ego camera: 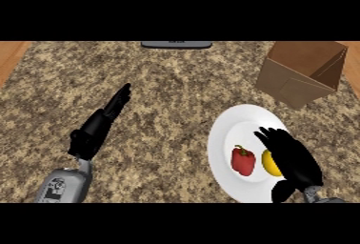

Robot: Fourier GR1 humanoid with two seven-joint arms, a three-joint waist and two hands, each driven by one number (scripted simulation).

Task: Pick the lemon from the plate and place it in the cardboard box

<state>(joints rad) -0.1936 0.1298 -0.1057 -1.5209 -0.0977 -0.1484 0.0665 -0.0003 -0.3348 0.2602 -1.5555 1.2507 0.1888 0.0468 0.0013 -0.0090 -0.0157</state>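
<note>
Lemon (268,162): one, yellow, lying on the one white plate (239,119), directly at the left edge of the right hand (295,159). The hand covers the lemon's right part, so only a yellow strip shows beside the black palm. The right hand's fingers (271,136) are stretched out and a little spread, reaching past the lemon toward the far side of the plate, not curled round it. Its thumb (281,192) shows below the lemon, near the plate's near rim. Whether the palm touches the lemon cannot be told.

One red pepper (243,160) lies on the same plate, just left of the lemon and a bit farther from the right hand; a narrow gap of white parts the two.

One cardboard box (302,71) stands on the desk (162,95) beyond the right hand's fingertips, apart from the plate, tilted with its open mouth showing its brown inside.

The left hand (98,126) is well to the left of the plate, over bare speckled desk, with fingers straight and together, pointing away and slightly to the right; it holds nothing. The grey left forearm (65,185) carries dark marks, too small to read.

One dark flat thing (175,44) shows at the desk's far edge, far beyond both hands.
</note>
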